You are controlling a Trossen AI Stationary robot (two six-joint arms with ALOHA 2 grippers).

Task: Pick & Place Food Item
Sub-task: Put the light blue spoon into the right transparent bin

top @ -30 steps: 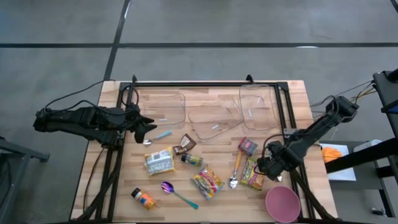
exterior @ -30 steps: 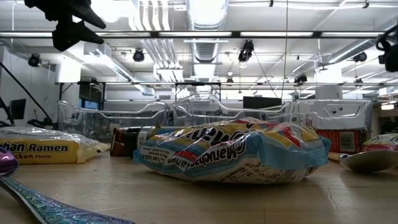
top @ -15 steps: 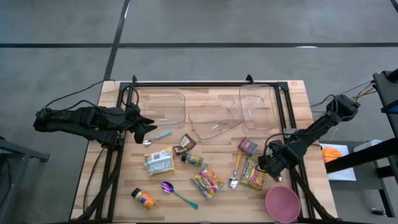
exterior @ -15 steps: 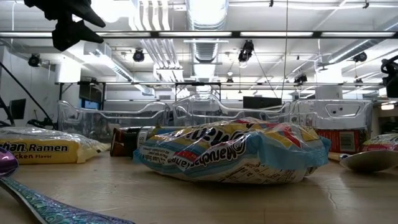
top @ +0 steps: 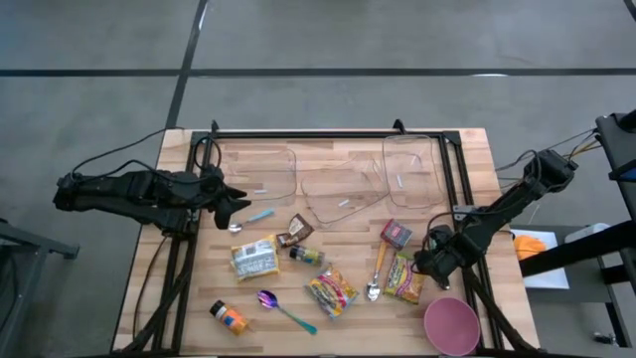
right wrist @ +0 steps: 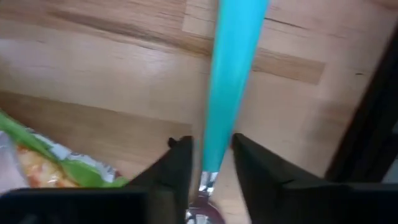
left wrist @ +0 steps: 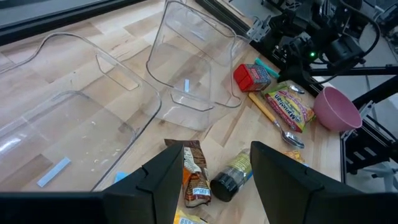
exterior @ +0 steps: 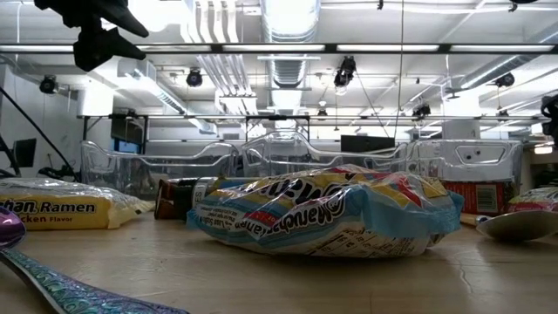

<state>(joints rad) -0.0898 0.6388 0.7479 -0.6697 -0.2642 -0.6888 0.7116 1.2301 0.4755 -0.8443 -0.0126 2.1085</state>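
Observation:
My right gripper (top: 431,267) hangs low over the table's right side, beside a green-and-yellow snack pack (top: 402,278). In its wrist view its closing fingers stand on either side of a teal utensil handle (right wrist: 227,74) lying on the wood, with the snack pack's corner (right wrist: 37,162) beside them. I cannot tell whether the fingers touch the handle. My left gripper (top: 235,202) is open and empty above the table's left side, near a clear container (top: 260,171). A candy bag (top: 332,292), a ramen pack (top: 255,257) and a red box (top: 396,235) lie flat on the table.
Two more clear containers (top: 343,191) (top: 412,169) stand at the back. A pink bowl (top: 451,325) sits at the near right. A yellow-handled spoon (top: 378,268), a purple spoon (top: 281,306), a teal spoon (top: 260,215), a dark bottle (top: 306,257) and an orange bottle (top: 229,317) are scattered about.
My right gripper has gone down toward the table, over the teal handle.

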